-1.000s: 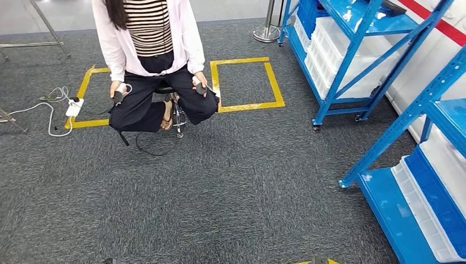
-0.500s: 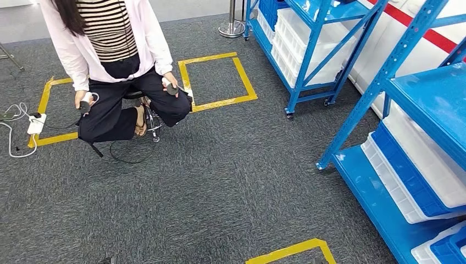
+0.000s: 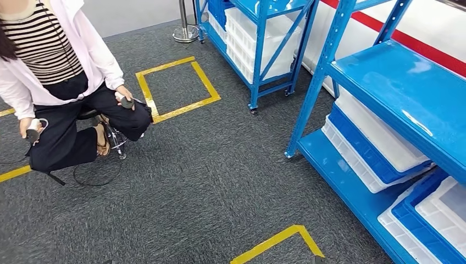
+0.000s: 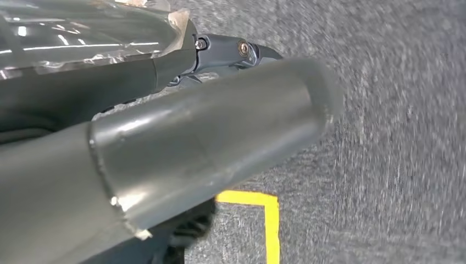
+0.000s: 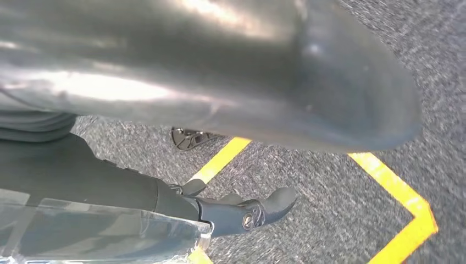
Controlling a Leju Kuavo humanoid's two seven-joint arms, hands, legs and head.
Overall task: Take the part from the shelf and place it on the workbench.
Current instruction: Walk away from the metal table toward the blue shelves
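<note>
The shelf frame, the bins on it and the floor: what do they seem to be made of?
Shelf frame: likely painted metal, glossy blue with reflections on its deck. Bins: probably plastic, translucent white and blue, ribbed rims. Floor: carpet, speckled grey, matte pile.

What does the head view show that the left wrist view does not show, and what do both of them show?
Head view alone: a seated person with a controller in each hand, the blue shelves holding white and blue bins, a metal post base, and a full yellow tape square on the floor.

Left wrist view alone: the robot's left hand close up, with its thick grey thumb and a darker finger beyond it, nothing in its grasp.

Both: the dark grey carpet and yellow tape lines on it.
</note>
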